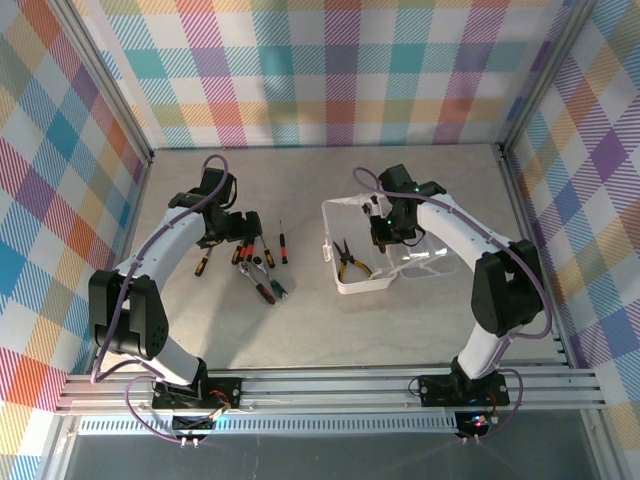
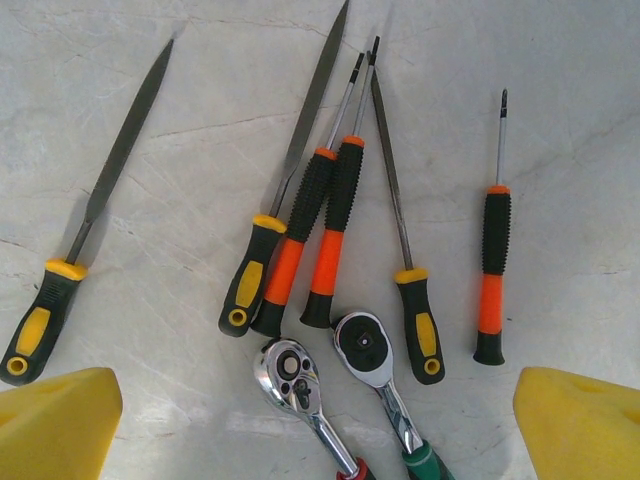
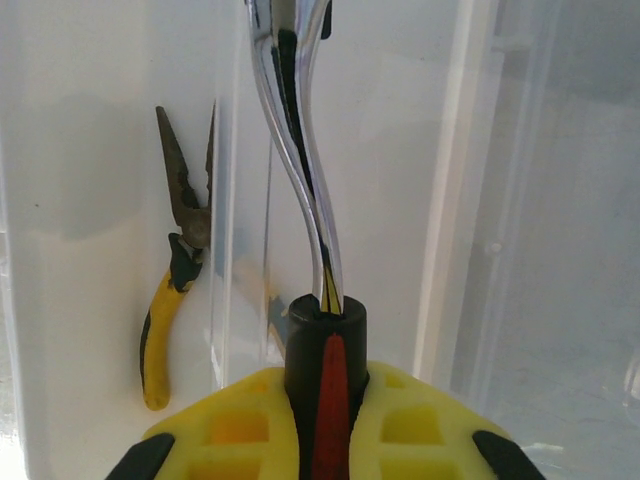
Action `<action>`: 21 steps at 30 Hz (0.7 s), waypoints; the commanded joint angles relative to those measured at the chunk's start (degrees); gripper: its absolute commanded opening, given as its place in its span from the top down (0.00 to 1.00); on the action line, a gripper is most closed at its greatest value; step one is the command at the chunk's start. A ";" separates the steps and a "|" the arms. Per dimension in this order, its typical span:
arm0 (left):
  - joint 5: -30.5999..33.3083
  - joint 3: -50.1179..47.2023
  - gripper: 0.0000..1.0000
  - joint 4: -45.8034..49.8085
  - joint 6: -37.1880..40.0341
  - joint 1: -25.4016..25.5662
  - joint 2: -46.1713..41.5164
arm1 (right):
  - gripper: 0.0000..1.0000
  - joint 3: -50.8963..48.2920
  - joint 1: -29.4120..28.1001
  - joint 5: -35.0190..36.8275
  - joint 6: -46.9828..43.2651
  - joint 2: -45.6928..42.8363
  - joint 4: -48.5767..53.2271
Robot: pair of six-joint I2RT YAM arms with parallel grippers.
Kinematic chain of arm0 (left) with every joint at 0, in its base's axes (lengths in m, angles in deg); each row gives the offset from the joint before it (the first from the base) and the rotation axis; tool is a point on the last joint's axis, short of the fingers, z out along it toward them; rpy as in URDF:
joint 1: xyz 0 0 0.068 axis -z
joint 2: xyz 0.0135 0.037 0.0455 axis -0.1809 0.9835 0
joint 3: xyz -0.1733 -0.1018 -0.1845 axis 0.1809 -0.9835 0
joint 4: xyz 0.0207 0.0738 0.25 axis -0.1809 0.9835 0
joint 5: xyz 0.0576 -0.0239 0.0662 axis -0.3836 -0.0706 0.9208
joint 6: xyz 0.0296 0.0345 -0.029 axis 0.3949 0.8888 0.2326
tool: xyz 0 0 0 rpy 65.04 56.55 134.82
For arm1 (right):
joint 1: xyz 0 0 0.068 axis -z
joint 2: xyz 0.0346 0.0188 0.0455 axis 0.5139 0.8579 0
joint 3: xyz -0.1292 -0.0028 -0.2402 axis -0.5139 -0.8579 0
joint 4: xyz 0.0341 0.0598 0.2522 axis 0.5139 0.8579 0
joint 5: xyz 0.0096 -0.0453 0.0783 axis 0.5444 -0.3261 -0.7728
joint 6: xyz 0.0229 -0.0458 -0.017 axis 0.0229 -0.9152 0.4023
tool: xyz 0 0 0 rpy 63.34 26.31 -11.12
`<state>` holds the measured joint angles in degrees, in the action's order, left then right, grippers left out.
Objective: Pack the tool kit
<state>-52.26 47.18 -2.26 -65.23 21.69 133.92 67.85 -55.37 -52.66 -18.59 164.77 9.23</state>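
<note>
the tool kit's case (image 1: 343, 288), a translucent whitish plastic box with rounded corners, sits open on the pale, faintly veined table (image 1: 420, 330). its clear lid (image 1: 432, 262) lies folded out flat against the case's right side. in the near half of the case lie small needle-nose pliers (image 3: 185, 250), with dull dark jaws slightly parted and smooth yellow-sleeved handles

over the far half of the case the right gripper (image 1: 383, 230) is clenched on a tool (image 3: 305, 200). the tool has a mirror-bright chrome shaft with a gentle wave in it, ending in a round black collar with a red stripe. the collar is pinched between chunky yellow pads (image 3: 420, 425). the shaft points toward the case's far edge, away from the pliers. its head runs out of frame, so i cannot tell whether it touches the case floor

left of the case and apart from it, loose tools lie fanned on the table. the left gripper (image 1: 226, 228) hovers over them with its blocky yellow fingers (image 2: 55, 420) spread wide, grasping nothing. below it are three slim tapered grey files (image 2: 120, 150) with black-and-yellow grips and a pair of screwdrivers (image 2: 335, 230) with ribbed black-and-orange handles, lying against each other. a single matching screwdriver (image 2: 492, 270) lies nearest the case. there are also two ratchets (image 2: 290, 375) with round polished chrome heads, one red-gripped and one green-gripped
</note>
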 commanded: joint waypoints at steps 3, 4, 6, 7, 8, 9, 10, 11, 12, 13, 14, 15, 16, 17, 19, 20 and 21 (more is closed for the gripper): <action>-0.32 -0.71 0.00 -0.24 0.77 0.16 0.68 | 1.00 0.45 -0.34 -0.18 1.12 1.04 -0.31; -0.29 -0.70 0.00 -0.29 0.77 0.16 0.75 | 0.97 0.57 -0.34 -0.36 1.03 1.18 -0.28; -0.32 -0.67 0.00 -0.28 0.74 0.16 0.85 | 0.93 0.66 -0.34 -0.37 1.03 1.44 -0.28; -0.33 -0.67 0.00 -0.29 0.76 0.16 0.85 | 0.90 0.75 -0.34 -0.40 0.95 1.47 -0.27; -0.26 -0.63 0.00 -0.20 0.87 0.16 0.86 | 0.87 0.82 -0.34 -0.46 0.94 1.46 -0.20; -0.22 -0.58 0.00 -0.13 0.85 0.16 0.90 | 0.84 0.95 -0.34 -0.41 0.81 1.48 -0.07; -0.24 -0.50 0.00 -0.11 0.85 0.16 0.94 | 0.80 1.02 -0.34 -0.33 0.70 1.52 0.04; -0.20 -0.49 0.00 -0.11 0.93 0.16 0.87 | 0.75 1.12 -0.34 -0.21 0.53 1.48 0.15; -0.29 -0.45 0.00 -0.11 0.90 0.16 0.95 | 0.72 1.22 -0.34 0.04 0.37 1.54 0.33; -0.42 -0.45 0.00 -0.11 0.94 0.14 0.95 | 0.69 1.34 -0.33 0.37 0.25 1.59 0.58; -0.55 -0.40 0.00 -0.15 0.94 0.14 0.93 | 0.68 1.33 -0.34 0.66 0.11 1.58 0.73; -0.67 -0.32 0.00 -0.11 0.94 0.13 1.03 | 0.67 1.45 -0.34 0.77 -0.03 1.52 0.83; -0.71 -0.24 0.00 -0.11 0.94 0.11 1.03 | 0.66 1.45 -0.34 0.85 -0.11 1.51 0.93; -0.70 -0.23 0.00 -0.11 0.94 0.14 1.03 | 0.65 1.45 -0.34 0.86 -0.19 1.42 0.98; -0.69 -0.16 0.00 -0.02 1.03 0.11 1.11 | 0.64 1.45 -0.34 0.77 -0.29 1.22 1.05; -0.62 -0.09 0.00 -0.02 1.03 0.07 1.12 | 0.63 1.47 -0.34 0.77 -0.36 1.11 1.05; -0.53 -0.08 0.00 0.06 1.09 0.11 1.13 | 0.63 1.54 -0.34 0.77 -0.42 0.97 1.13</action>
<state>-52.41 47.16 -2.26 -65.01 21.69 134.73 67.90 -55.37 -52.14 -18.61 165.78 9.23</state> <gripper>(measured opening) 0.996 0.368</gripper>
